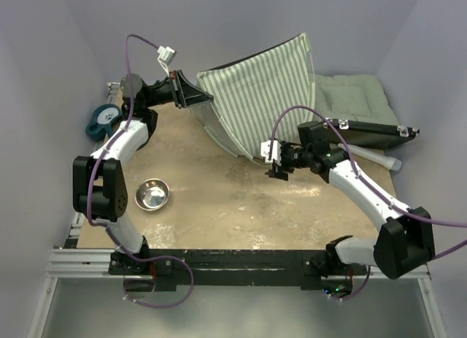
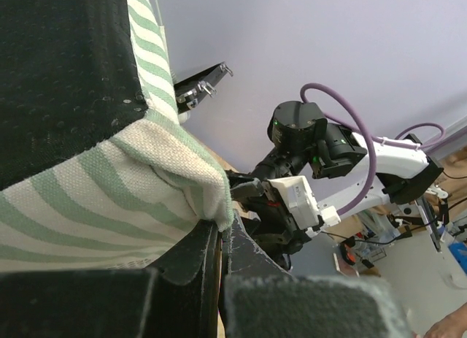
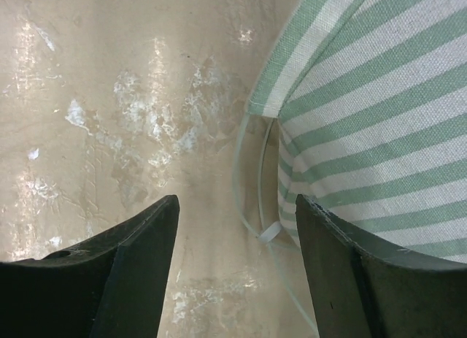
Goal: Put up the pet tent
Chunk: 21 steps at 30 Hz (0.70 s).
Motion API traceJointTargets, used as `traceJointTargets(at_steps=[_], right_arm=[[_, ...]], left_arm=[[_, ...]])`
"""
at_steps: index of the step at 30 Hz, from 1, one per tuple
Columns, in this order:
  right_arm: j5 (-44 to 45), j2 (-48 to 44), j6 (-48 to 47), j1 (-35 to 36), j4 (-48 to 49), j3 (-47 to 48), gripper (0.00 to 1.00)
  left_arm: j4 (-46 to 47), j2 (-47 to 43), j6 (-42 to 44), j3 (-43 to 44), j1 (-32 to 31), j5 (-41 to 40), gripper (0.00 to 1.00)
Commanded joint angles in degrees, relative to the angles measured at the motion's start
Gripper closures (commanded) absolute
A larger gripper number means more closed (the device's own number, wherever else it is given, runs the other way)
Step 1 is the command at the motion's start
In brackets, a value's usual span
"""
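— Where do our hands stand?
— Our right hand [image 3: 237,206] hovers spread over the worktop [image 3: 109,97], pinching nothing. A thin cord [image 3: 243,170] curves through its gap, with the striped hem of the pet tent [image 3: 365,112] just to its right.
— And the other?
— Our left hand [image 1: 198,97] is pressed together on the tent's back-left corner.
— How does the tent lie?
— It fans across the worktop's far middle. Its curved edge runs from that corner toward us and ends just beside the right hand. We judge the right arm nearer the loose cord.
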Motion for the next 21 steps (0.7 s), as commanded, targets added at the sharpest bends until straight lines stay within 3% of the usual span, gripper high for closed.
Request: traceJointTargets(at_steps=[1,8,15,20,21], right_arm=[[-0.1,-1.42,0.9,-0.22,3.56,-1.83,0.33],[-2.03,6.4,-1.45,-0.13,3.14,1.16,0.48],[-1.68,9.74,0.99,1.45,8.22,-0.08,0.51],[-4.58,13.35,8.72,1.54,9.29,6.33,0.68],[-5.37,13.26,10.74,1.54,9.46,7.74,0.79]], left_arm=[[2.94,0.42,0.78,2.49,0.37,0.08,1.0],[2.94,0.95,0.51,3.28,0.46,-0.1,1.0],[3.12,0.69,1.21,2.85,0.46,-0.71,1.0],[2.6,-0.28,3.23,2.14,0.55,-0.36,1.0],[2.16,-0.19,3.49,2.05,0.55,-0.36,0.94]])
